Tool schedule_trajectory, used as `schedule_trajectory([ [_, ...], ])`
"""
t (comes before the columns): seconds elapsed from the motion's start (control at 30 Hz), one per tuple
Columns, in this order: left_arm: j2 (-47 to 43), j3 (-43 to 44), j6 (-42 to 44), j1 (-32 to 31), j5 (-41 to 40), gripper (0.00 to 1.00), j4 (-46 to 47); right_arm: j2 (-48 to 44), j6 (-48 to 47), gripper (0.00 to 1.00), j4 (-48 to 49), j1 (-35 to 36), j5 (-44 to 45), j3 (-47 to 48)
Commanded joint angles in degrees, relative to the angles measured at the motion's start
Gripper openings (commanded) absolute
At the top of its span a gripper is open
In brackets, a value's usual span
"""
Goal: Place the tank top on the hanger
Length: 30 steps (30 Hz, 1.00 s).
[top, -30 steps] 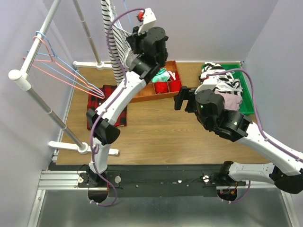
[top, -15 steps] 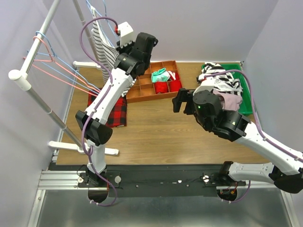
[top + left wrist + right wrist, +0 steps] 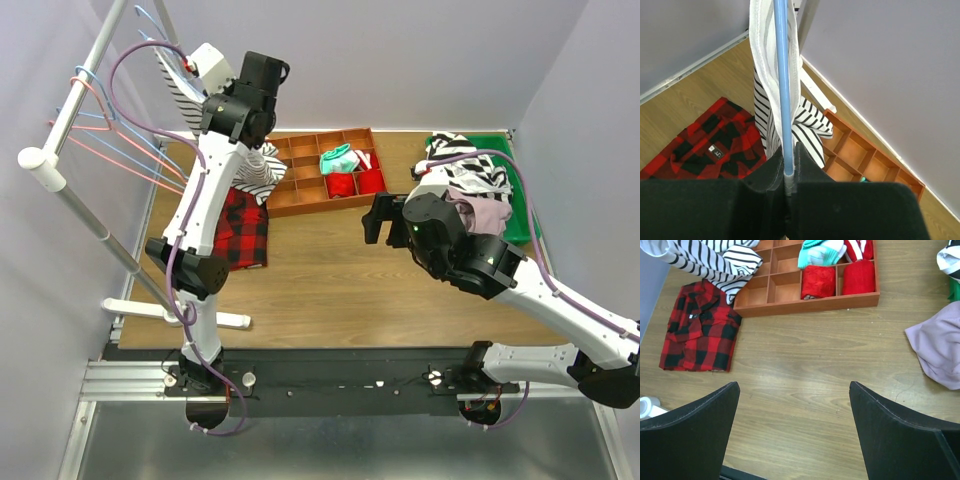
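Tank top [image 3: 766, 120]: soft, limp, light; I'd carry it by the hanger [image 3: 783, 75]. Left claw [image 3: 789, 170] clamped on that wire; right claw [image 3: 794, 390] wide, empty.

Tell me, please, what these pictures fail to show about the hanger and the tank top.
- Hook of the hanger: left wrist view, cut off by the top edge.
- Shoulders of the tank top: same view, same edge.
- Grip of the left tool on the hanger: top view, hidden behind its own wrist.
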Motion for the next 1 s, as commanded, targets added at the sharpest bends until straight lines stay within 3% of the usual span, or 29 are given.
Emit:
schedule_trajectory([
  [0.0,1.46,2.40,-3.00,2.61,3.20,0.00,-0.52,-0.47,1.12,0.98,-1.98,0.38,-0.02,0.46],
  [0.6,0.42,3.64,1.92,5.33,-1.19,0.00,2.38,0.41,0.42,0.98,-1.19,0.29,0.33,-0.24],
  [0.97,-0.82,3.73,0.78,8.06,4.52,0.00,2.64,-0.55,0.42,0.98,-1.63,0.38,0.59,-0.86],
])
